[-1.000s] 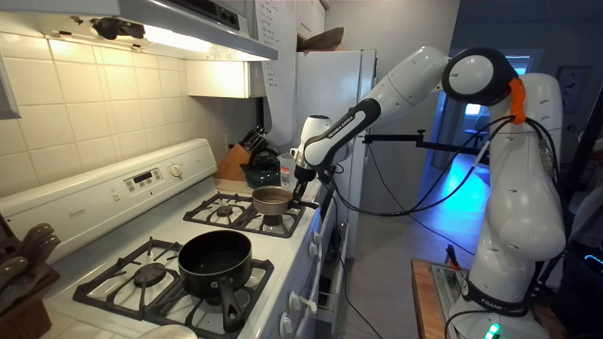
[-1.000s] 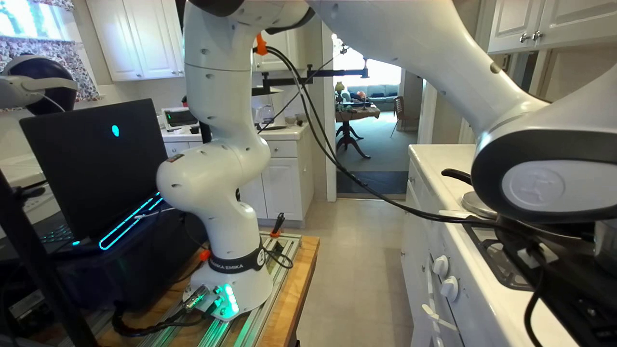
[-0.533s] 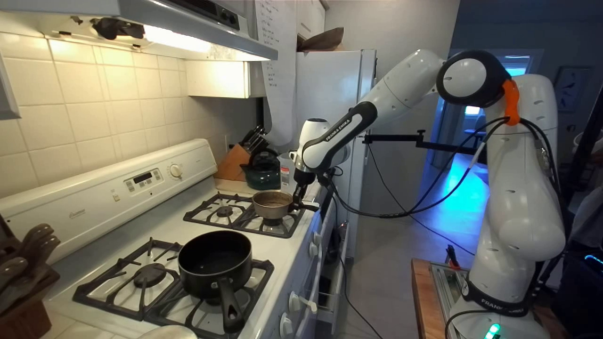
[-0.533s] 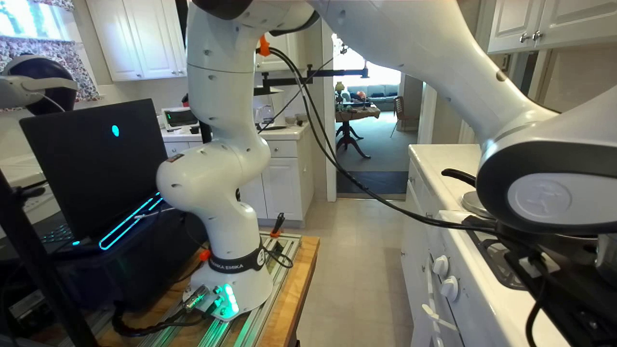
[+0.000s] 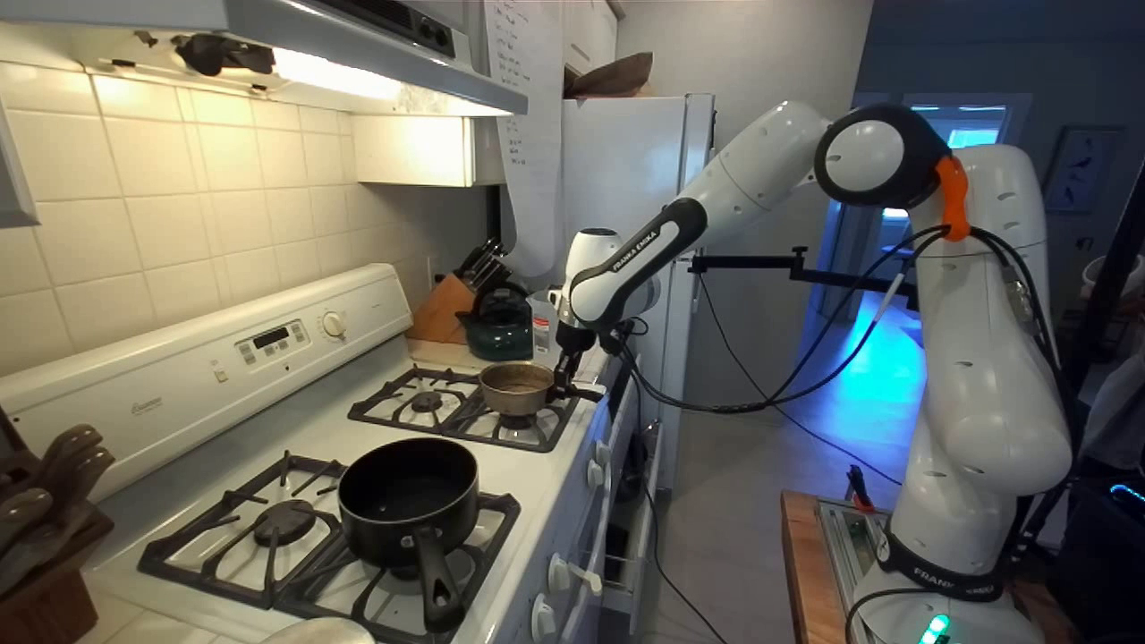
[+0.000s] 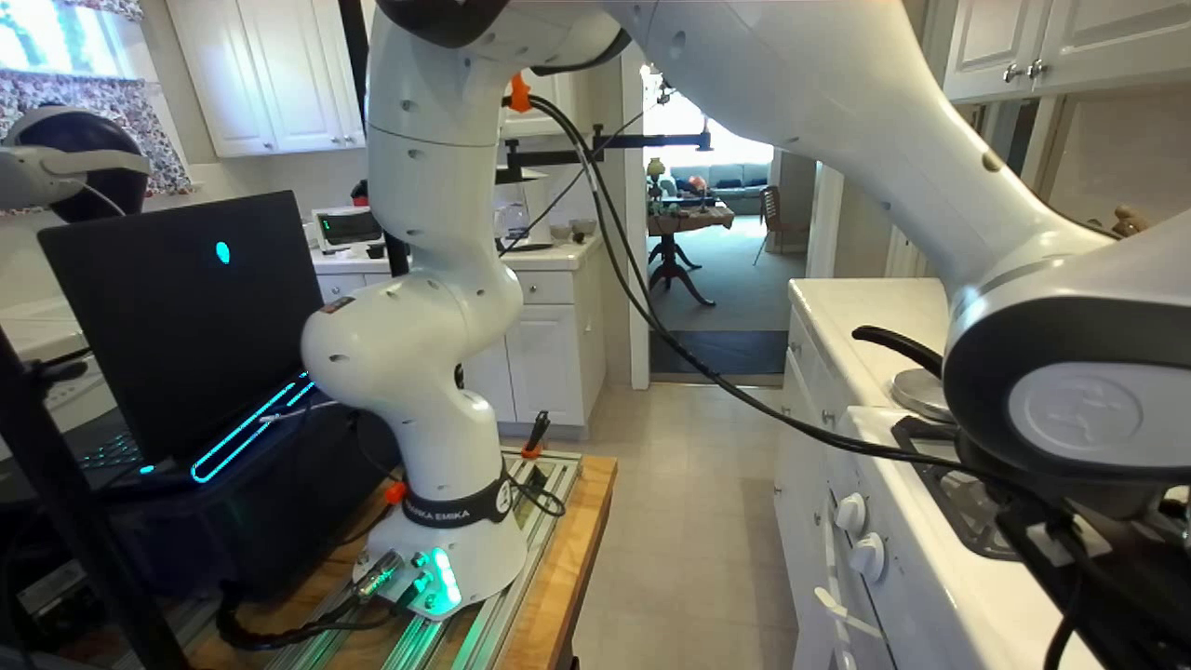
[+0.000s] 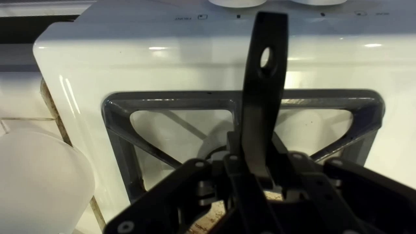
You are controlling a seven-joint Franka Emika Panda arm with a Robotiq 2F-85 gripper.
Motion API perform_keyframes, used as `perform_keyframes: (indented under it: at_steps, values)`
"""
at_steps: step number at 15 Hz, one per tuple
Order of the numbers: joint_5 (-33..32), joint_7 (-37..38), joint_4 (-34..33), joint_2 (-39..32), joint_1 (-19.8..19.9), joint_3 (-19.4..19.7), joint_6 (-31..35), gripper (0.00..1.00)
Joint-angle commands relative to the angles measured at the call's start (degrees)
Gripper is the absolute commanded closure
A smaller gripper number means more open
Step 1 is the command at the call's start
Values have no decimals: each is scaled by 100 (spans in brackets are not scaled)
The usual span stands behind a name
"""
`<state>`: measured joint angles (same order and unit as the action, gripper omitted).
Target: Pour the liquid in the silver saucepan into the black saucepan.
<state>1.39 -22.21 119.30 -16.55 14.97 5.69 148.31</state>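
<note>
The silver saucepan (image 5: pixel 517 394), dull with a brownish inside, is upright at the far front burner in an exterior view. I cannot tell whether it touches the grate. My gripper (image 5: pixel 564 389) is shut on its short dark handle; in the wrist view the gripper (image 7: pixel 255 143) has a finger on each side of the handle (image 7: pixel 265 81). The black saucepan (image 5: pixel 402 514) stands upright on the near front burner, its handle towards the stove's front edge. Its inside is dark; no liquid can be made out. In an exterior view my arm hides the gripper and most of both pans.
Iron grates (image 5: pixel 376 411) cover the white stove top (image 5: pixel 402 447). A dark kettle (image 5: pixel 501 331), a knife block (image 5: pixel 445 309) and a labelled white container (image 5: pixel 541 326) stand beyond it. The hood (image 5: pixel 376 54) overhangs. Another knife block (image 5: pixel 45 572) is at the near end.
My arm and gripper have come down a little, and the silver saucepan has sunk slightly with them. The black saucepan has not moved.
</note>
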Motion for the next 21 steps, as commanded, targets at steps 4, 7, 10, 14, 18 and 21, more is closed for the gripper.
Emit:
perform_keyframes:
  at_steps: [4, 7, 10, 14, 18, 21]
  values:
    - [127, -95, -375, -225, 94, -46, -162, 94]
    - [131, -100, -433, -262, 107, -57, -183, 94]
    - [165, -111, -523, -297, 123, -77, -294, 49]
    - [179, -113, -640, -320, 130, -87, -395, 24]
    - [152, -113, -660, -248, 102, -95, -490, 1]
    - [-6, 40, -614, -127, -18, -75, -606, 0]
